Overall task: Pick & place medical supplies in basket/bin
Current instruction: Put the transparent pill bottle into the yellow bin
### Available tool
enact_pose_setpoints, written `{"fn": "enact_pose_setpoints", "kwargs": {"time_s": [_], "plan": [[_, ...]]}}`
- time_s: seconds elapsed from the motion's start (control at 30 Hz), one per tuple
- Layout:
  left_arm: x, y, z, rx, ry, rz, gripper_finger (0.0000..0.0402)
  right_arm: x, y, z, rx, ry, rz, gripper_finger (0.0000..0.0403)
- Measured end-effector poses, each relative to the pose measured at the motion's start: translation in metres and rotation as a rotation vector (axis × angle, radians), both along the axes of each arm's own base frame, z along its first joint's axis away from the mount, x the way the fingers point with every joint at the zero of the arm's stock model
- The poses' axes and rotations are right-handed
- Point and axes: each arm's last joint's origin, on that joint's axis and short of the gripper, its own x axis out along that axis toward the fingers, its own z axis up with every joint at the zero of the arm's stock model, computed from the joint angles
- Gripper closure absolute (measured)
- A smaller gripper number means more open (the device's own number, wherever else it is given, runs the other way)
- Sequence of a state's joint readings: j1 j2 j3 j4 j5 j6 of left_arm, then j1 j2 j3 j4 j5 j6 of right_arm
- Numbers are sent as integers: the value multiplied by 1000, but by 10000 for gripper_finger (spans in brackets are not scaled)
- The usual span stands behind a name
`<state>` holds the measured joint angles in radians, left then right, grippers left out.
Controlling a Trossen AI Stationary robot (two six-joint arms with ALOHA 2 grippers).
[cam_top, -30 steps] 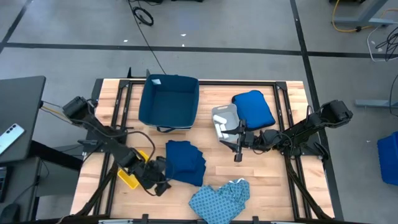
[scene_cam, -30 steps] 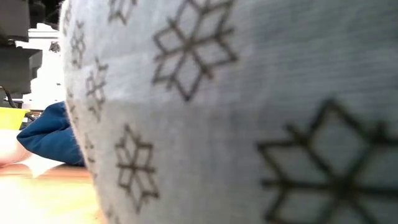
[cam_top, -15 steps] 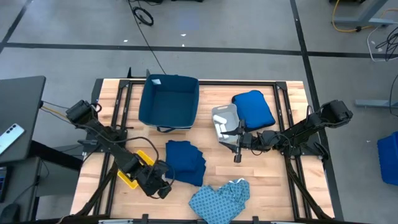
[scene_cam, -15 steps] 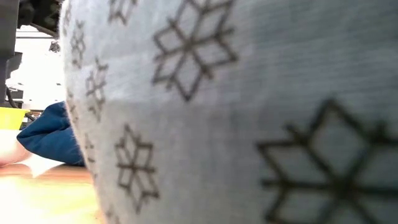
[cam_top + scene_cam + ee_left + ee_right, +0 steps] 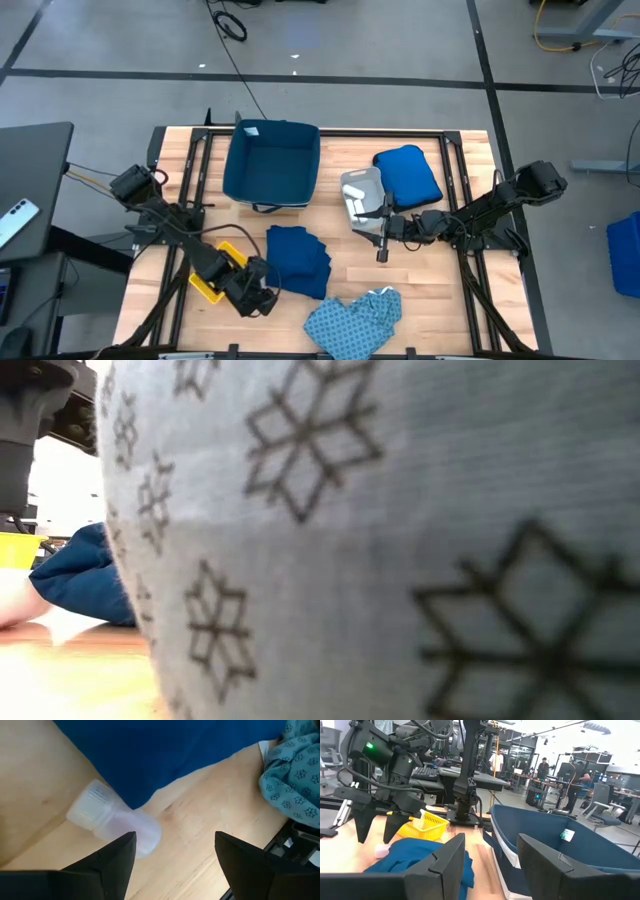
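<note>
1. Left wrist view: the left gripper [image 5: 172, 857] hangs over a small translucent vial [image 5: 112, 822], fingers spread wide and holding nothing; the vial lies on the table [image 5: 200, 805], touching the edge of the dark navy garment [image 5: 165, 750]
2. Handling, judged: light, rigid, smooth, prone to roll; grasp across the ribbed cap
3. Obstructions: navy cloth beside it; patterned garment [image 5: 355, 320] near; yellow tray [image 5: 215, 280] adjacent
4. Right gripper [image 5: 381, 232] waits beside the grey tray [image 5: 360, 195], part open, empty
</note>
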<state>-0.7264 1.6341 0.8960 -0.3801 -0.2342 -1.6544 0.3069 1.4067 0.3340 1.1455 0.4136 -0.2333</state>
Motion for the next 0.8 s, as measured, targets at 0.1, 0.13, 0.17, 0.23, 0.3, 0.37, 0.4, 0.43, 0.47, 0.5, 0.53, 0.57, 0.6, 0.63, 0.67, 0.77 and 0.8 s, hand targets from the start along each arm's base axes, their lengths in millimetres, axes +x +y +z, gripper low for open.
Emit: {"fn": "enact_pose_setpoints", "kwargs": {"time_s": [0.1, 0.13, 0.17, 0.23, 0.3, 0.37, 0.4, 0.43, 0.47, 0.5, 0.53, 0.57, 0.6, 0.63, 0.67, 0.77, 0.8], "plan": [[-1, 1, 0, -18, 26, 5, 126, 0, 0, 0, -3, 5, 2, 215], [-2, 1, -1, -26, 40, 6, 126, 0, 0, -1, -7, 8, 2, 215], [-3, 1, -3, -26, 63, 11, 126, 0, 0, -1, -13, 13, 1, 215], [-5, 2, -6, -28, 90, 23, 126, 0, 0, -2, -16, 18, 1, 215], [-6, 0, -4, -48, 91, 25, 126, 0, 0, -2, -17, 18, 1, 215], [-8, 2, -5, -29, 111, 30, 126, 0, 0, -2, -17, 18, 1, 215], [-8, 3, -6, -20, 116, 33, 126, 0, 0, -2, -17, 18, 1, 215], [-8, 3, -6, -17, 111, 34, 126, 0, 0, -2, -21, 19, 1, 215], [-7, 3, -5, -16, 104, 23, 126, 0, 0, -2, -23, 21, 0, 215], [-6, 3, -5, -11, 101, -4, 126, 0, 0, -2, -26, 24, 0, 215], [-5, 4, -5, -4, 99, -47, 126, 0, 0, -3, -29, 31, 0, 215], [-4, 3, -4, -2, 91, -103, 126, 0, 0, -4, -34, 40, 0, 215], [-2, 3, -3, -4, 78, -156, 127, 0, 0, -4, -39, 47, 0, 215], [-1, 2, -2, -3, 73, -188, 129, 0, 0, -5, -41, 50, 0, 215], [-1, 1, -1, -4, 75, -201, 131, 0, 0, -5, -42, 53, 0, 215], [-2, 1, -1, -16, 92, -166, 139, 0, 0, -6, -35, 59, 0, 215], [-2, 1, -1, -24, 95, -148, 142, 0, 0, -6, -33, 58, 0, 215]]}}
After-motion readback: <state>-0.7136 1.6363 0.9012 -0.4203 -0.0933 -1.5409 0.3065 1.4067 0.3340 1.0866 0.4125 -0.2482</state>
